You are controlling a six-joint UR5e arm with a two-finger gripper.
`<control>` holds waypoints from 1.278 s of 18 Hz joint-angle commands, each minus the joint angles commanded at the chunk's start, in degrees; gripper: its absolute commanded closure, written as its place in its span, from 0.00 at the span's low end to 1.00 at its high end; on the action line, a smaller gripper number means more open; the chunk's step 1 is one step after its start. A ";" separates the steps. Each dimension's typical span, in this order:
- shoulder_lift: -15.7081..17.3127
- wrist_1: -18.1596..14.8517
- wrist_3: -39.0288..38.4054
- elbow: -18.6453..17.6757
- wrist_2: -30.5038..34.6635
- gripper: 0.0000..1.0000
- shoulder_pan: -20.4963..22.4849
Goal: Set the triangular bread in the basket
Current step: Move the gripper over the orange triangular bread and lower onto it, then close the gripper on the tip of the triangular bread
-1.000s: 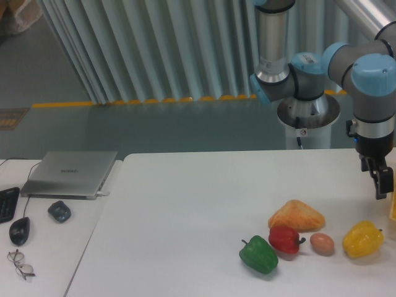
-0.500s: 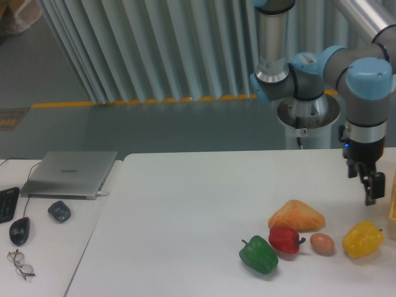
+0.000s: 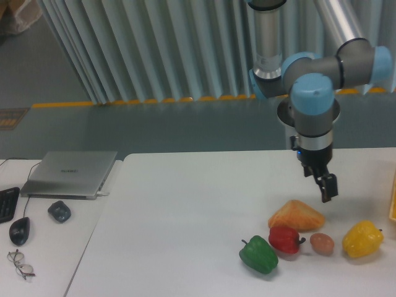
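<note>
End effector point(image 3: 326, 189): hangs well above the upper right edge of the bread, holding nothing; whether its fingers are spread or pressed together cannot be told from this angle.
Triangular bread point(image 3: 296, 216): lies flat on the white worktop point(image 3: 185, 216), apart from the end effector.
Red pepper point(image 3: 284, 239): just in front of the bread.
Green pepper point(image 3: 258, 254): left of the red one.
Tan egg point(image 3: 322, 243): between red pepper and yellow pepper point(image 3: 362, 239).
Basket point(image 3: 392, 207): a yellow strip at the right edge, well apart from the bread.
</note>
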 joint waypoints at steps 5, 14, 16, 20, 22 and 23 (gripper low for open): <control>-2.45 0.34 -5.38 0.44 -0.35 0.00 -2.21; -5.62 3.15 -4.76 0.79 -0.09 0.00 -2.04; -6.68 3.94 -4.94 0.62 0.17 0.00 -2.12; -7.99 5.26 -4.68 0.53 1.58 0.00 -2.39; -8.26 5.70 -3.98 0.09 1.58 0.00 -2.39; -8.44 5.88 -3.88 0.09 1.76 0.00 -2.39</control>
